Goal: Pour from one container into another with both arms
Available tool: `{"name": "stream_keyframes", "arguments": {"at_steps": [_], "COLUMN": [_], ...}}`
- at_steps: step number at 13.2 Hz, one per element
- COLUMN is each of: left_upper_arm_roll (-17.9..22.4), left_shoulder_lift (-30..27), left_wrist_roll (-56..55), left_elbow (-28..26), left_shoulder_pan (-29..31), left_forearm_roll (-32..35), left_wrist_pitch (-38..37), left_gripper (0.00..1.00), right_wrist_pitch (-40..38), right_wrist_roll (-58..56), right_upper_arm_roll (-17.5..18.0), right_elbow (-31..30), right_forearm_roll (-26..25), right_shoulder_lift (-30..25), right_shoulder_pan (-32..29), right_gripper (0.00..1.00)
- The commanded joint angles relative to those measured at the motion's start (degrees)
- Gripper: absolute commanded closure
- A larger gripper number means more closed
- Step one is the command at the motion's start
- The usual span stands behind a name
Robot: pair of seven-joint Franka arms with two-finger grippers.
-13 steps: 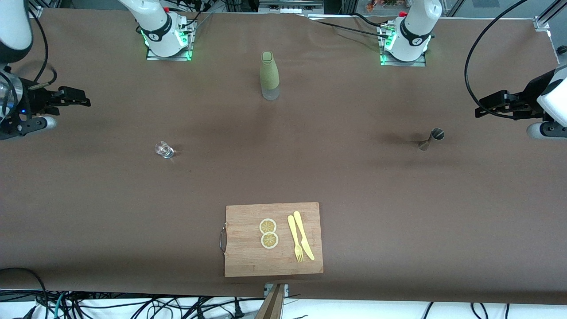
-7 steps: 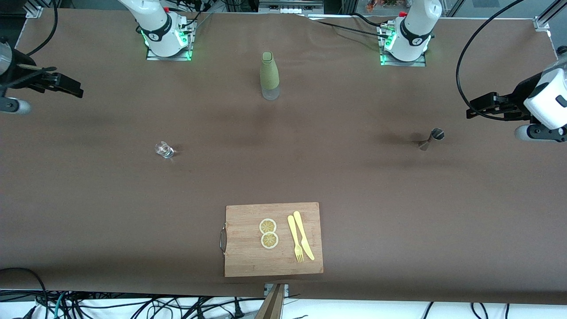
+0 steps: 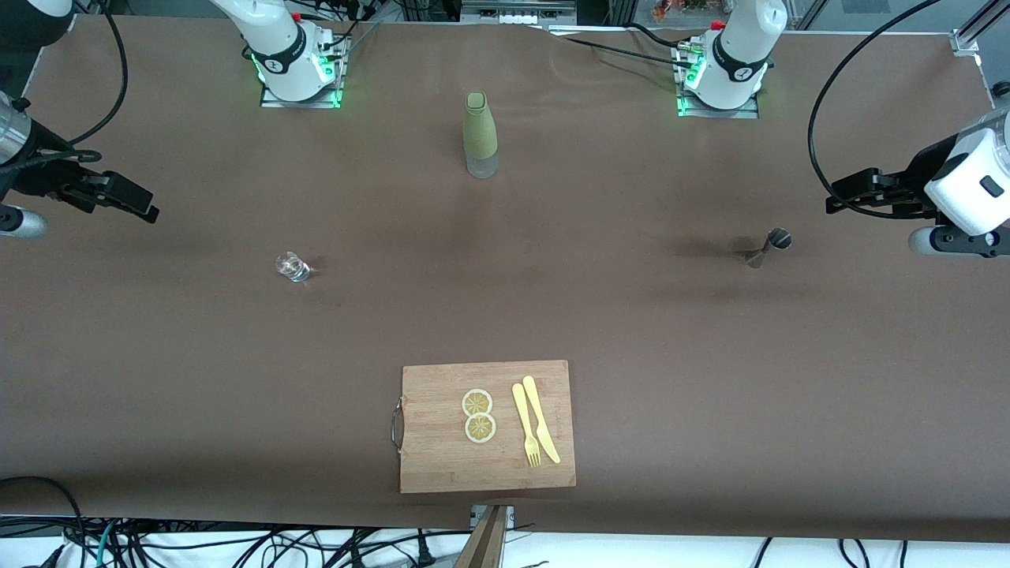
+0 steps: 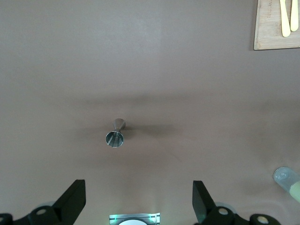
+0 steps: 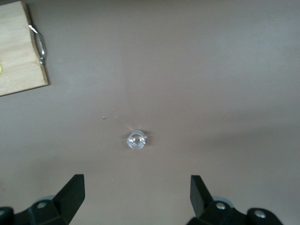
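— Tumbler position from the front camera?

— I see the clear glass tumbler upright on the brown table, toward the right arm's end. The metal jigger stands toward the left arm's end, well apart from it. The olive-green sleeved bottle stands between the two bases, nearer the camera than both. The wooden cutting board lies nearest the camera, with two lemon slices and a yellow fork and knife on it. The right gripper hangs over bare table near the tumbler; the left gripper hangs over bare table near the jigger

— Left wrist camera?

— The left gripper's fingers are spread wide and empty, with the jigger on the table under the gap, untouched

— Right wrist?

— I see the same there: fingers released and wide apart, with the tumbler on the table below, not gripped
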Motion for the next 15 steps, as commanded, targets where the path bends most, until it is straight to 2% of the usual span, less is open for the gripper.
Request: {"name": "stream_keyframes", "arguments": {"at_steps": [1,4,5,6,15], "left_upper_arm_roll": [-0.05,0.12,0.12,0.12,0.12], "left_shoulder_lift": [0.16,0.16,0.16,0.51,0.51], "left_wrist_roll": [-0.81,-0.64,-0.64,-0.64,-0.55], "left_elbow": [0.78,0.78,0.87,1.04,1.13], "left_shoulder_pan": [-0.12,0.14,0.14,0.14,0.23], "left_forearm_roll": [1.68,1.60,1.51,1.42,1.42], "left_wrist_pitch": [0.00,0.00,0.00,0.00,0.00], "left_gripper": [0.00,0.00,0.00,0.00,0.00], "right_wrist_pitch": [0.84,-0.66,-0.92,-0.92,-2.41], "right_wrist_roll": [-2.05,-6.88,-6.98,-7.33,-7.77], "right_upper_arm_roll": [-0.28,-1.24,-0.73,-0.55,-0.19], "right_elbow": [-0.56,-0.48,-0.21,-0.12,0.58], "right_forearm_roll": [3.53,2.14,-1.78,-3.65,-3.23], "right_shoulder_lift": [-0.56,-0.47,-0.30,-0.21,-0.12], "right_shoulder_pan": [-0.72,-0.99,-0.90,-0.90,-0.46], "right_gripper": [0.00,0.00,0.00,0.00,0.00]}}
